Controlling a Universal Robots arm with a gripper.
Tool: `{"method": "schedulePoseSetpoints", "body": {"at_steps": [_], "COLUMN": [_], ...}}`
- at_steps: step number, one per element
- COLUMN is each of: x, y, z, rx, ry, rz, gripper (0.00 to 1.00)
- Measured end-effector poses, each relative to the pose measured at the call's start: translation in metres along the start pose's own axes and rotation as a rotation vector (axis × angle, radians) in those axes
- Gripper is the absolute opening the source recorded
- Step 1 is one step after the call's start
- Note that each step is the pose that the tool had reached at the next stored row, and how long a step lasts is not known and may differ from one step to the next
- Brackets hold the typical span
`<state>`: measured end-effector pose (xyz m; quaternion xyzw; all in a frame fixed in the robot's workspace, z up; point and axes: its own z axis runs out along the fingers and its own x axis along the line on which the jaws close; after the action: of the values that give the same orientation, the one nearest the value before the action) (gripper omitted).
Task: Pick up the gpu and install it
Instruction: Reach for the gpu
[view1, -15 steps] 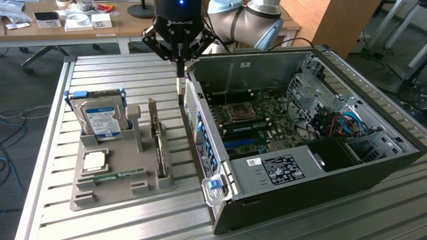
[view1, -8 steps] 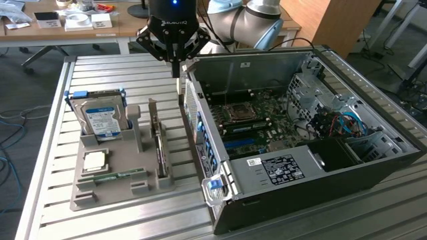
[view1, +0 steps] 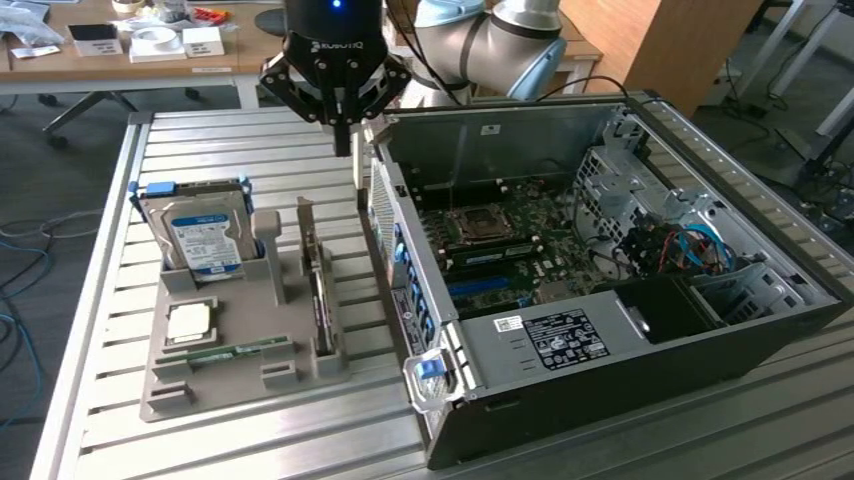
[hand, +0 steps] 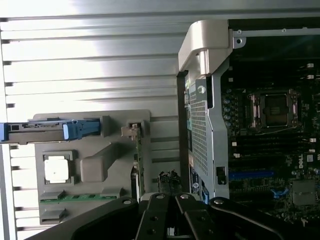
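Gpu (view1: 316, 290): on edge in the grey holder (view1: 227, 385), just beside the computer case (view1: 601, 410).
Gripper (view1: 343, 148): clenched on nothing, high beside the case.
Handling: probably light, stiff, fragile (spare the fan); pinch its top edge.

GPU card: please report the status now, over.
Gripper shut, holding nothing, raised near the case. GPU stands on edge in the grey holder, untouched. Open case close beside it, nothing on the card.

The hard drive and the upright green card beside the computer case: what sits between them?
In the exterior view, a grey upright post of the holder tray stands between the hard drive and the gpu.
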<state>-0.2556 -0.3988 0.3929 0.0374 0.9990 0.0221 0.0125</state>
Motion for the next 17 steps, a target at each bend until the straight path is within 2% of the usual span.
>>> {"method": "schedulePoseSetpoints", "body": {"at_steps": [17], "x": [0.019], "y": [-0.0014], "z": [-0.0005], "rx": [0.0001], "ry": [0.0000], "rz": [0.000], "gripper": [0.11]}}
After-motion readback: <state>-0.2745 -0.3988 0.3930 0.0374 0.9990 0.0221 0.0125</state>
